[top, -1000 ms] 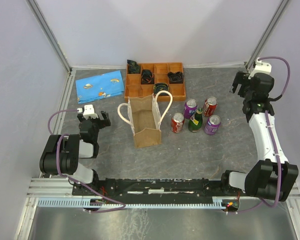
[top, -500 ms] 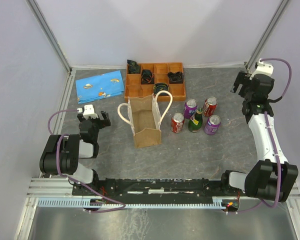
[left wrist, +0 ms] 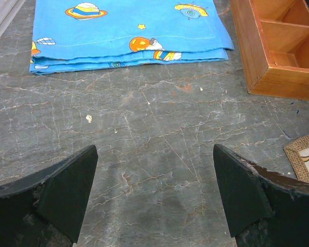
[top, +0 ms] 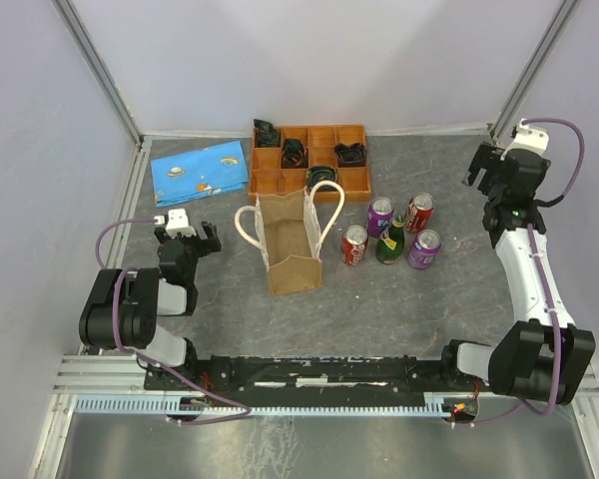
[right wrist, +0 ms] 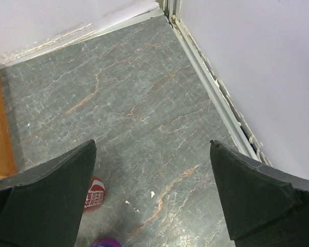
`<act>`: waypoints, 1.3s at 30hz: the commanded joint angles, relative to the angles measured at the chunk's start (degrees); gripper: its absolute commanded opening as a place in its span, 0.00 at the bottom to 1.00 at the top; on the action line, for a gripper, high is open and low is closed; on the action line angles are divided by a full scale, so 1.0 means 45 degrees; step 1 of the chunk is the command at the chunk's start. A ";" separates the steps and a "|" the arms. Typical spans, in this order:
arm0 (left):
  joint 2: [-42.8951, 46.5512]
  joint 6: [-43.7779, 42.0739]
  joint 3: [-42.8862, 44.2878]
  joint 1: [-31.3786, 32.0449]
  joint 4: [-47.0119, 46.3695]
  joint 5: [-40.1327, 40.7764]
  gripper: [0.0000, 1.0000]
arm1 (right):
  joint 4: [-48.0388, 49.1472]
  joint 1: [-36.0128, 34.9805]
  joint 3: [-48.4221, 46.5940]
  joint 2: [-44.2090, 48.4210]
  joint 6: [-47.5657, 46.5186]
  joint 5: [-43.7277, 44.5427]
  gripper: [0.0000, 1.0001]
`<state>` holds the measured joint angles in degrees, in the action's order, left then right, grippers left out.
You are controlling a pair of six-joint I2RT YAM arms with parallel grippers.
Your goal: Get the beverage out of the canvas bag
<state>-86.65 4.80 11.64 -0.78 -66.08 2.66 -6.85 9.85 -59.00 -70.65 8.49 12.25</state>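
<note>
The bag (top: 292, 245) is judged emptied, drinks (top: 390, 241) stood at its 3 o'clock; left pincer (left wrist: 154, 157) and right pincer (right wrist: 153, 150) are spread apart, empty.

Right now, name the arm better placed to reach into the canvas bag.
Left, probably. The left tool, open, sits near the bag with nothing between. The right tool, also open, is off in the far corner, the drinks in its way.
</note>
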 commanded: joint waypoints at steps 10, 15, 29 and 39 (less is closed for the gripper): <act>-0.0083 -0.0563 0.0314 0.0058 -0.0487 0.0055 0.99 | 0.0708 -0.0145 0.0065 0.0419 0.0088 0.0383 0.99; -0.0099 -0.0569 0.0309 0.0063 -0.0478 0.0055 0.99 | 0.0728 -0.0150 0.0113 0.0417 0.0081 0.0423 0.99; -0.0092 -0.0560 0.0324 0.0055 -0.0485 0.0059 0.99 | 0.0771 -0.0171 0.0065 0.0359 0.0040 0.0536 0.99; -0.0081 -0.0572 0.0324 0.0059 -0.0487 0.0060 0.99 | 0.0805 -0.0186 0.0136 0.0356 0.0044 0.0547 0.99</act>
<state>-86.65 4.80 11.64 -0.78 -66.08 2.66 -6.15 9.37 -58.26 -70.39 8.71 13.65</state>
